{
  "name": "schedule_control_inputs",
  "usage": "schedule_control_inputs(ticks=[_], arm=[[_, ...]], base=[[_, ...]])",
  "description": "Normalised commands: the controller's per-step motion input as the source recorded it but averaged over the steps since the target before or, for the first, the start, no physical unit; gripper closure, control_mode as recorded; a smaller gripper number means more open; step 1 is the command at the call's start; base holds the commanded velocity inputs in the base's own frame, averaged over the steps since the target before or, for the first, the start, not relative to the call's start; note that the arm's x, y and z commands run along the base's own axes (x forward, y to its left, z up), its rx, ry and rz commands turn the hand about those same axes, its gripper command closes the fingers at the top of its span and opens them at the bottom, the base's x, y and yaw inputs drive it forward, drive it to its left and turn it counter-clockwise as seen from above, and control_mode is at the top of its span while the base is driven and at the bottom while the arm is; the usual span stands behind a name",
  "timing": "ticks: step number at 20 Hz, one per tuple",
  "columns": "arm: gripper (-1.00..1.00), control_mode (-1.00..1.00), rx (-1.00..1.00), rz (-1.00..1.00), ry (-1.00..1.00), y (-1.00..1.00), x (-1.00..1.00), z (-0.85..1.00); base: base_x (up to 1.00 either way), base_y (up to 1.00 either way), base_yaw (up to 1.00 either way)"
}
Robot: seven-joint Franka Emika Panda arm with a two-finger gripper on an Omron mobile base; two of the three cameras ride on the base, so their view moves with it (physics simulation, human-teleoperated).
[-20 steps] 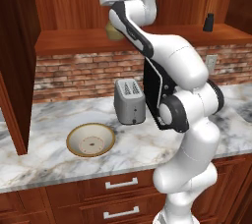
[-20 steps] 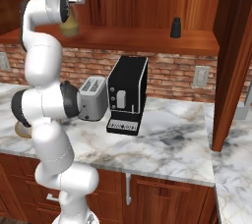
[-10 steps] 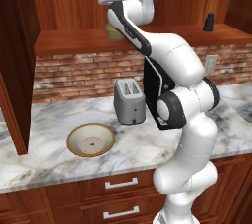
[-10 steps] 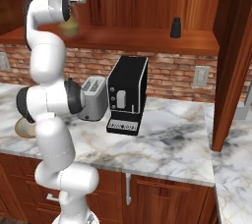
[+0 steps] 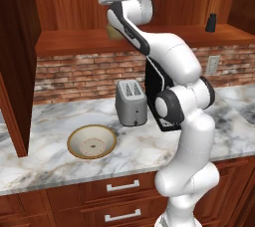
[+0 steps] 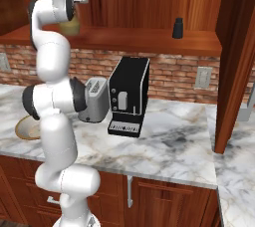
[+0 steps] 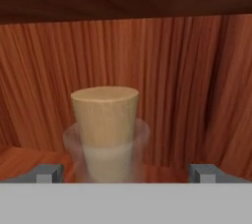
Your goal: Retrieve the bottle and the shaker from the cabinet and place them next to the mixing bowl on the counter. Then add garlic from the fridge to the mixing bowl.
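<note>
**Robot hand up at the bottle on the shelf**

The gripper (image 7: 126,173) is up in the cabinet (image 5: 74,2), right in front of the bottle (image 7: 106,134). Its jaws are wide apart, one on each side of the bottle's cork stopper (image 7: 105,115), not touching it. The bottle stands upright on the cabinet shelf (image 6: 129,38). The small black shaker (image 6: 178,28) stands far along the same shelf. The mixing bowl (image 5: 92,142) sits on the marble tabletop (image 5: 55,159), near the toaster (image 5: 131,103).
</note>
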Motion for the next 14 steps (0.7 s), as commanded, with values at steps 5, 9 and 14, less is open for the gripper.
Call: schedule_control_inputs(ticks=[5,9,14], arm=[[-1.00,-1.00,0.00,0.00,0.00,0.07,0.22,0.00],[1.00,-1.00,0.00,0.00,0.00,0.08,0.14,0.00],[1.00,-1.00,0.00,0.00,0.00,0.01,0.03,0.00]], base=[[0.00,0.00,0.00],[0.00,0.00,0.00],[0.00,0.00,0.00]])
